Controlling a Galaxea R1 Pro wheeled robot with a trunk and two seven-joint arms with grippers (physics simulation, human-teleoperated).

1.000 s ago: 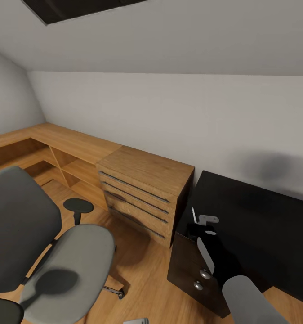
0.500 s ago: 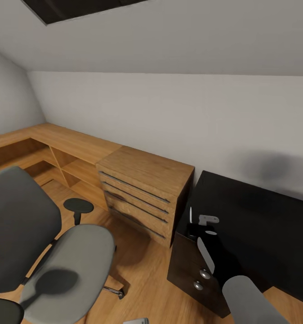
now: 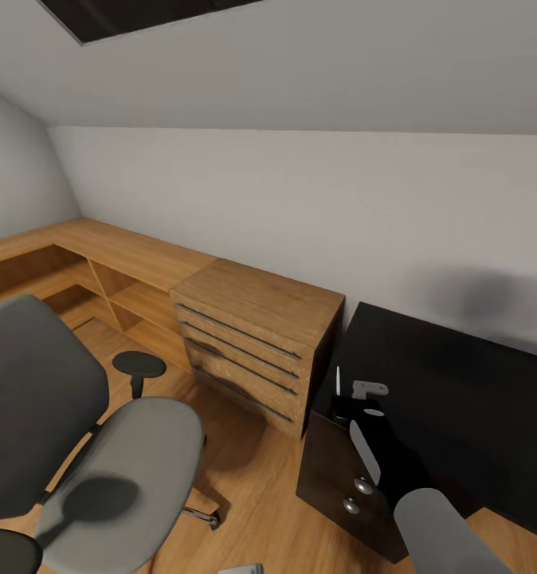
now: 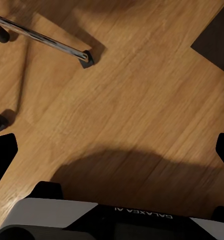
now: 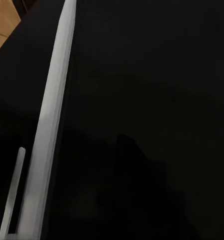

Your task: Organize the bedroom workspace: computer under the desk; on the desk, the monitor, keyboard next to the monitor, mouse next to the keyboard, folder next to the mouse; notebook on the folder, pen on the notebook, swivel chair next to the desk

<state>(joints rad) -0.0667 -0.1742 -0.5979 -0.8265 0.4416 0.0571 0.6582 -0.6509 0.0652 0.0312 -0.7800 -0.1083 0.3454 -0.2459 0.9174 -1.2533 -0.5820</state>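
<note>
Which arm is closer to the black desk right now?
Right. The right gripper is over the black desk at its near left corner, holding a thin white object. The left gripper hangs over the wood floor beside the swivel chair.

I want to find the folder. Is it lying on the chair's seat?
No, the swivel chair's grey seat carries nothing but a dark round shadow in the head view.

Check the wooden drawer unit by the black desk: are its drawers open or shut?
Shut. All the fronts of the wooden drawer unit sit flush, handles lined up, none pulled out.
</note>
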